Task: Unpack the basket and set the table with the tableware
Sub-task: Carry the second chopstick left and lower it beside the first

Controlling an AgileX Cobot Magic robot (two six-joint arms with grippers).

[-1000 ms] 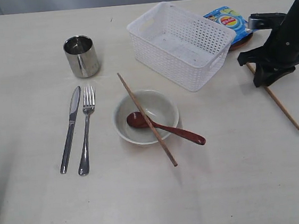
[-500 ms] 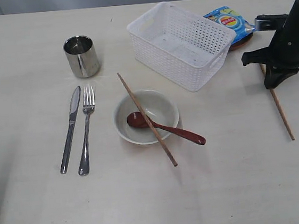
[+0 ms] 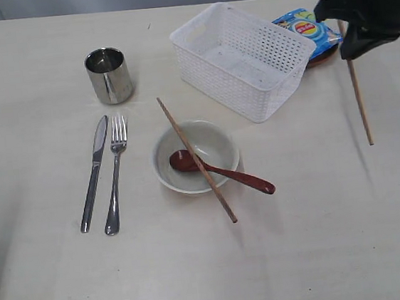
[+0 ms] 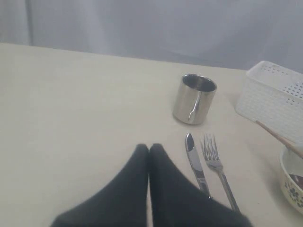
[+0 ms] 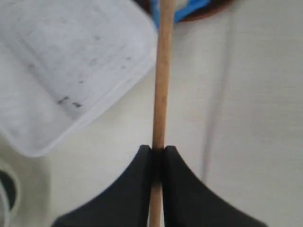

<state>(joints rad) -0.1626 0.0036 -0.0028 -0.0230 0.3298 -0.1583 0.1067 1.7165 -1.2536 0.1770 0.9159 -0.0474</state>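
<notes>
My right gripper [image 3: 349, 37] [image 5: 157, 151] is shut on a wooden chopstick [image 3: 358, 97] [image 5: 162, 80] and holds it off the table [image 3: 324, 237], right of the empty white basket [image 3: 244, 56]. The other chopstick [image 3: 196, 159] lies across the pale bowl [image 3: 215, 127], which also holds the reddish-brown spoon [image 3: 242, 178]. Knife [image 3: 94, 174] and fork [image 3: 115, 174] lie side by side left of the bowl, with the steel cup [image 3: 109, 75] behind them. My left gripper [image 4: 149, 147] is shut and empty, held well above the table.
A blue chips bag [image 3: 305, 28] lies on a brown plate [image 3: 323, 57] behind the basket's right end, close to my right gripper. The table's far edge runs just behind the basket.
My right gripper has shut on the chopstick that lay on the table at the right, then lifted it and carried it toward the back. The chopstick now hangs nearly straight down the view.
</notes>
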